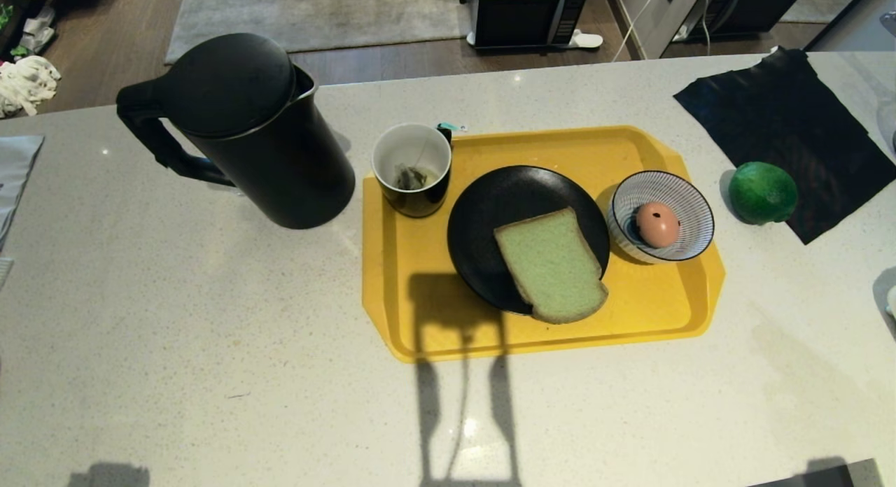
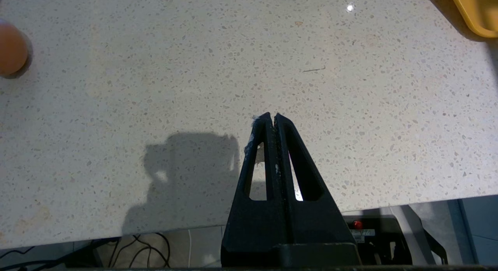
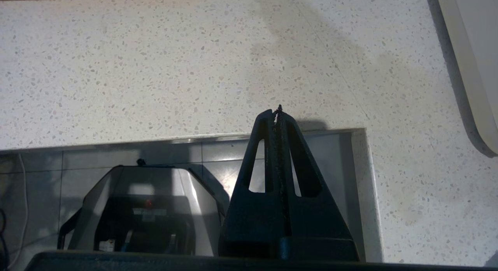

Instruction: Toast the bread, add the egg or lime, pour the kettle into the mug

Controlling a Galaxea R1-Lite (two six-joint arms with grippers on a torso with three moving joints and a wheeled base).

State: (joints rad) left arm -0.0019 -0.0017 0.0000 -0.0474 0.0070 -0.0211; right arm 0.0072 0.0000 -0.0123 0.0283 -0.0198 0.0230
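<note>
The pale green bread [image 1: 553,263] lies on a black plate [image 1: 504,200] on a yellow tray [image 1: 420,319]. On the tray's left corner stands the black mug [image 1: 413,168] with a teabag inside. The egg [image 1: 656,224] rests in a striped bowl [image 1: 693,214] on the tray's right. The lime [image 1: 763,192] sits on the counter right of the tray. The black kettle [image 1: 245,133] stands left of the mug. My left gripper [image 2: 272,116] and right gripper [image 3: 277,110] are both shut and empty, hanging over the counter's near edge, outside the head view.
A black cloth [image 1: 791,123] lies behind the lime. A plain brown egg [image 2: 9,49] shows on the counter in the left wrist view, and the tray's corner [image 2: 478,14] too. A white object [image 3: 474,68] lies on the counter at the right. A microwave [image 1: 528,11] stands on the floor beyond.
</note>
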